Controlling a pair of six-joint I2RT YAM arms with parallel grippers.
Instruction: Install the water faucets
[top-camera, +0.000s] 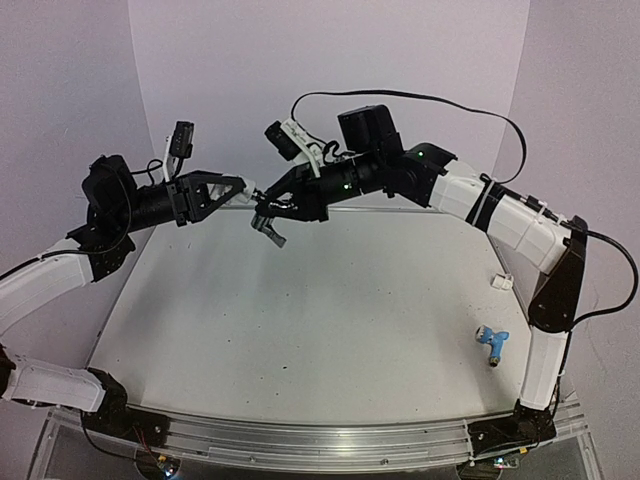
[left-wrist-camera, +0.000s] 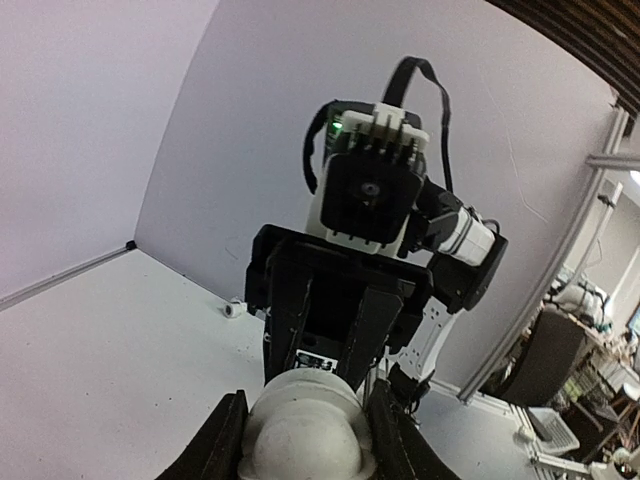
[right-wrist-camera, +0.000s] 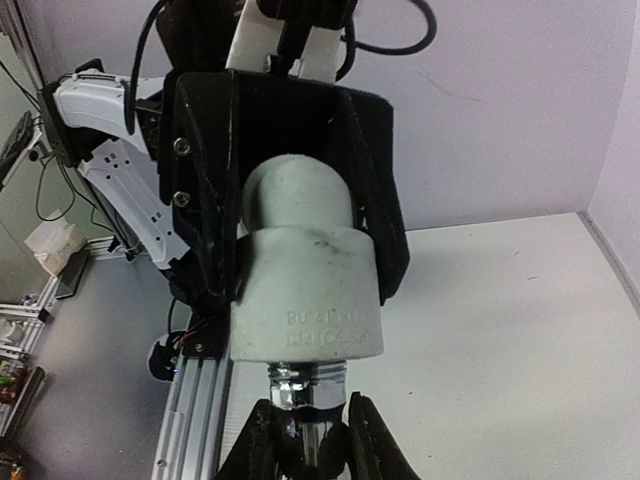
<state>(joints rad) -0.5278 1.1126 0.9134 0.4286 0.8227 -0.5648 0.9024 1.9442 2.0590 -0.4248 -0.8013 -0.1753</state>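
Observation:
My left gripper (top-camera: 246, 192) is shut on a white stubby fitting (left-wrist-camera: 305, 430), held in the air above the table's far side. My right gripper (top-camera: 270, 207) faces it and is shut on the shiny silver faucet (top-camera: 268, 229), whose spout hangs down. In the right wrist view the faucet's threaded end (right-wrist-camera: 310, 382) sits in the mouth of the white fitting (right-wrist-camera: 305, 285), with a few threads showing. The light blue faucet (top-camera: 492, 341) lies on the table at the right, near the right arm's base.
A second small white fitting (top-camera: 503, 282) lies on the table at the right edge, beyond the blue faucet; it also shows in the left wrist view (left-wrist-camera: 232, 309). The white table (top-camera: 320, 330) is walled by pale panels behind and at both sides.

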